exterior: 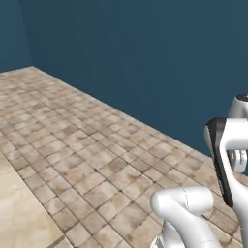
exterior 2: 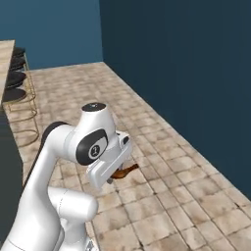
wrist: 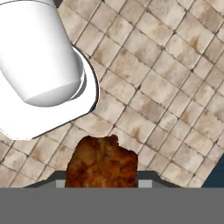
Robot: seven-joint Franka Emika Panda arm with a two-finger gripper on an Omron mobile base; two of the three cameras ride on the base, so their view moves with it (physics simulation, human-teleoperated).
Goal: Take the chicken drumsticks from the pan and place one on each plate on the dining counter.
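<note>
So on the far left of the right base view we catch a sliver of the dining counter (exterior 2: 6, 51), with the black-cushioned stools (exterior 2: 14, 81) lined up along its side, well apart from the arm. Over in the left base view there's a pale beige slab in the lower left corner, but we can't tell what it belongs to. Moving right, it's tiled floor (exterior: 87, 150) running up to a dark blue wall (exterior: 145, 53), and our white arm sits folded over that floor.

Now the good bit: the claw (exterior 2: 116, 175) hangs low under the wrist, pointing down at the tiles, and a chicken drumstick (exterior 2: 125, 170) pokes out from beneath it as a little orange-brown nub. In the hand view that same drumstick (wrist: 103, 164) sits dead center at the bottom, jammed right between the two dark tips, with its lumpy browned end sticking out beyond them toward the floor. So we're gripping the drumstick, claw closed on it, carried in the air above the tiles.
</note>
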